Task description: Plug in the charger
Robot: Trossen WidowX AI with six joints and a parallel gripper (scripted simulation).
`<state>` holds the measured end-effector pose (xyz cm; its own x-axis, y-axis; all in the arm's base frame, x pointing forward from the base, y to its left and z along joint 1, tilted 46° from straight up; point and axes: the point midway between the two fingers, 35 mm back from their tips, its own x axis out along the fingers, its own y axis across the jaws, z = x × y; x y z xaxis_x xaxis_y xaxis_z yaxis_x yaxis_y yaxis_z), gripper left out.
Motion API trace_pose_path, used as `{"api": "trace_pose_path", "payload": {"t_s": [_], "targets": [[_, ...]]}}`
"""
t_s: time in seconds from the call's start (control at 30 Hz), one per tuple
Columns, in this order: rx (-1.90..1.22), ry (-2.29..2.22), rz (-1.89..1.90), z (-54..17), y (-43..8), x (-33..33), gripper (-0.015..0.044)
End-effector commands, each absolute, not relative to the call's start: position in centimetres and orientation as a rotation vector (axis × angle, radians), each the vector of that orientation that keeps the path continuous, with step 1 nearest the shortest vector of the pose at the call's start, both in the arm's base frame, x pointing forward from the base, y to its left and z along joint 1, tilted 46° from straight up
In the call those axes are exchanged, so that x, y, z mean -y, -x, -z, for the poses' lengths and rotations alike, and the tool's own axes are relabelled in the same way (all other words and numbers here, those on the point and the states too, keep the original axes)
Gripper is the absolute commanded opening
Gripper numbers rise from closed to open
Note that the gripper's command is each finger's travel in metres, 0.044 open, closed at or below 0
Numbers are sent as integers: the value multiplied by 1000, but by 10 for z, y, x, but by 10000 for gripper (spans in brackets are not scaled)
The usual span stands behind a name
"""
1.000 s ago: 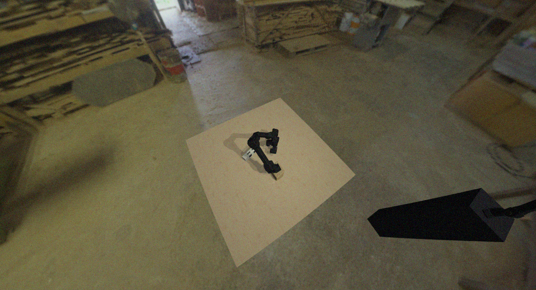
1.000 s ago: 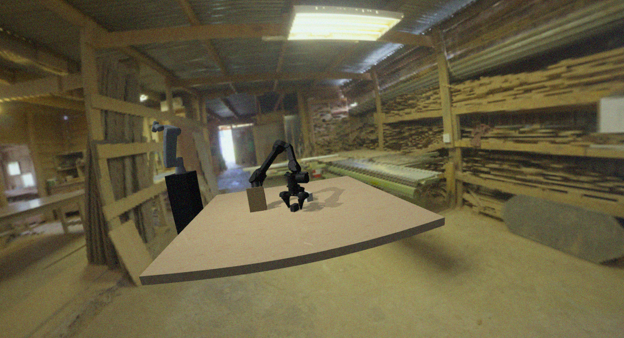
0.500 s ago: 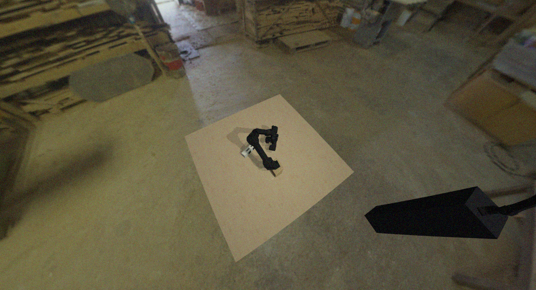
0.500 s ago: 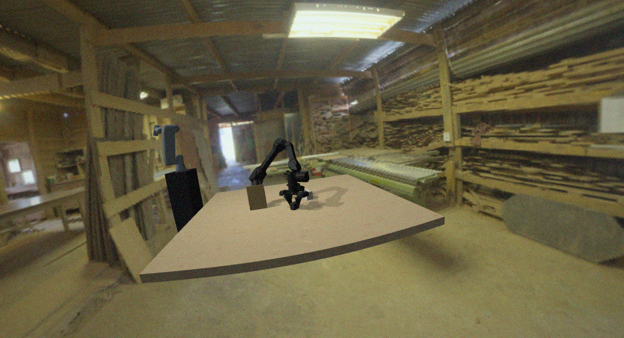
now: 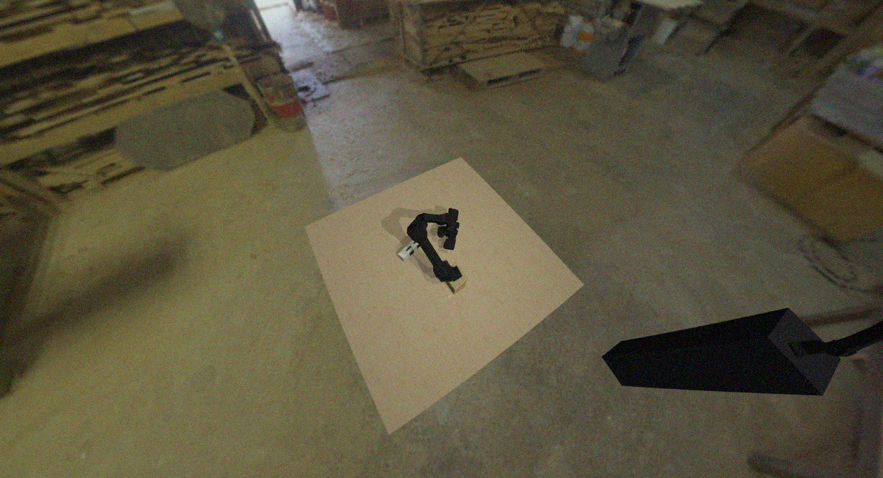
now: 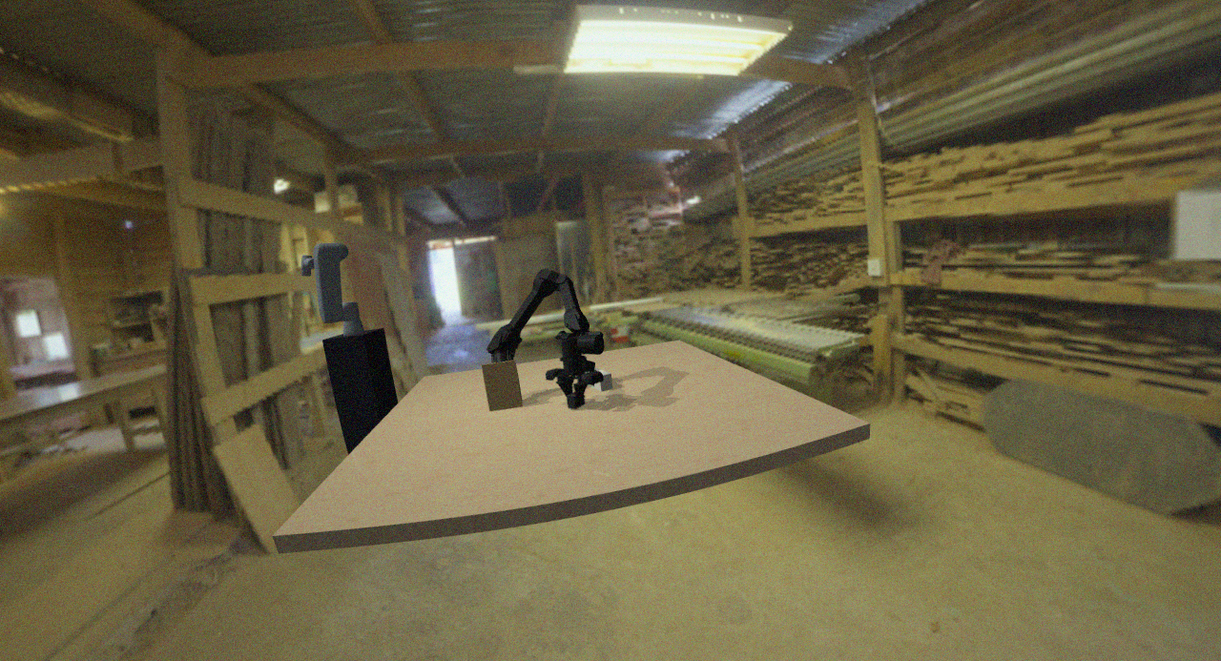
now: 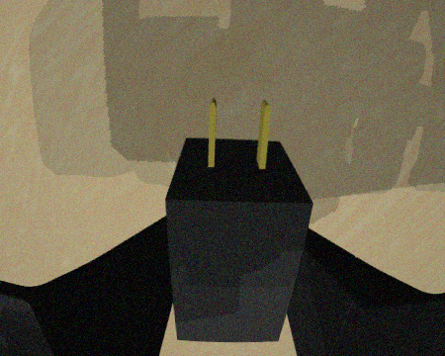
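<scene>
1. Counter (image 5: 481, 345) (image 6: 631, 452), pale and flat, lay in a workshop, seen from above. A black robot arm (image 5: 434, 254) (image 6: 546, 288) bent across it, with a tan block (image 5: 458, 285) (image 6: 503, 386) beside its base. A white power strip (image 5: 407, 251) (image 6: 607, 382) with dark slots lay partly covered by the arm's elbow. The gripper (image 5: 450, 234) (image 6: 574, 391) (image 7: 229, 228) pointed down near the strip, its fingers too small to make out. A black pedestal (image 5: 697, 361) (image 6: 362, 383) stood off to one side, away from the counter.

2. From the exterior side, the gripper was low over the counter with the black charger (image 6: 575, 401) (image 7: 234, 267) at its fingertips. Only a small part of the power strip showed, behind the gripper. A blue-grey arm (image 6: 331, 283) rose from the pedestal.

3. Up close from the wrist, the gripper was closed on the charger, one dark finger against each side. Two yellow metal prongs (image 7: 263, 135) pointed toward the upper edge of the view, side by side, both outside any outlet. Shadows fell across the counter beyond them.
</scene>
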<state>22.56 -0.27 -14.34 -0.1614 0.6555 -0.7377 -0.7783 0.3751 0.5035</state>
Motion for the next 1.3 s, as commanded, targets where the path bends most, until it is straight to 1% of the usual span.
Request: {"api": "trace_pose_path", "payload": {"t_s": [0.0,0.17,0.33,1.27], "targets": [[-1182,146,-1259,131,-231,17,0],[-1185,141,-1260,112,-231,35,0],[-1187,139,-1259,109,-232,37,0],[-1272,68,-1160,72,-238,-11,0]]}}
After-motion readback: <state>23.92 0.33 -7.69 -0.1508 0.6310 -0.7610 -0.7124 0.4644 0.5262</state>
